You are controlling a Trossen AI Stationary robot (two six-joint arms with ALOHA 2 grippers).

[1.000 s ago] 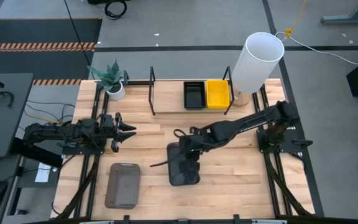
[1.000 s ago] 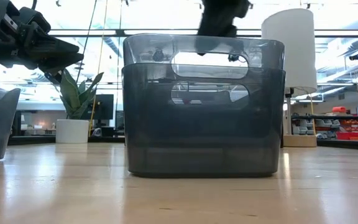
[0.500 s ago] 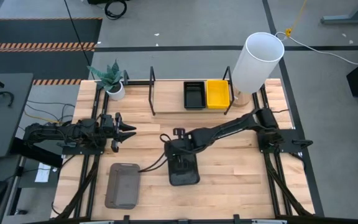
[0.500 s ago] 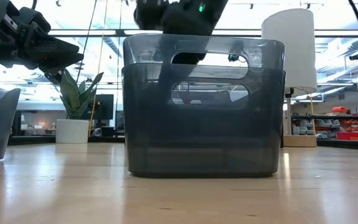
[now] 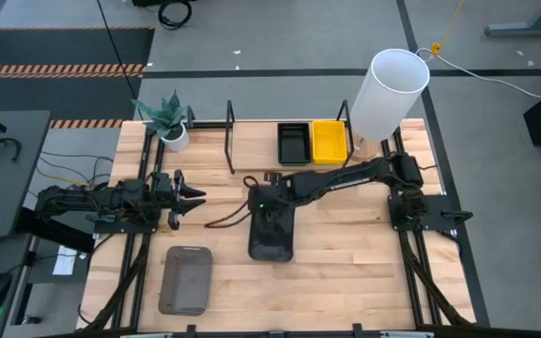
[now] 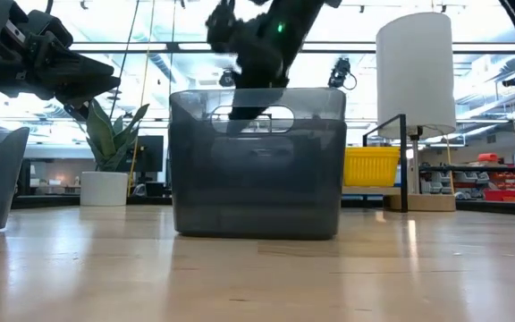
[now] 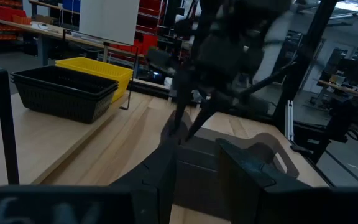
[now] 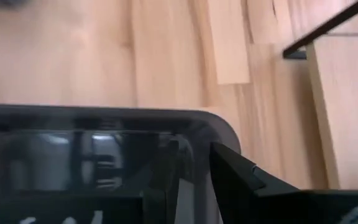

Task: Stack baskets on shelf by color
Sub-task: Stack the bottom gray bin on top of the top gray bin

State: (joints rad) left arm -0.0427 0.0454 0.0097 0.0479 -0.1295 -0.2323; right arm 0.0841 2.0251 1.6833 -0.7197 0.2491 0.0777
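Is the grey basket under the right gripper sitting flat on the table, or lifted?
Flat on the table: the low view shows the grey basket with its base on the wood, walls upright. The right gripper is at its far rim.

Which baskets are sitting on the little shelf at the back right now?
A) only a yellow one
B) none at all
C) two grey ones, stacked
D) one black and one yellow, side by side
D: the high view shows a black basket and a yellow basket next to each other on the shelf.
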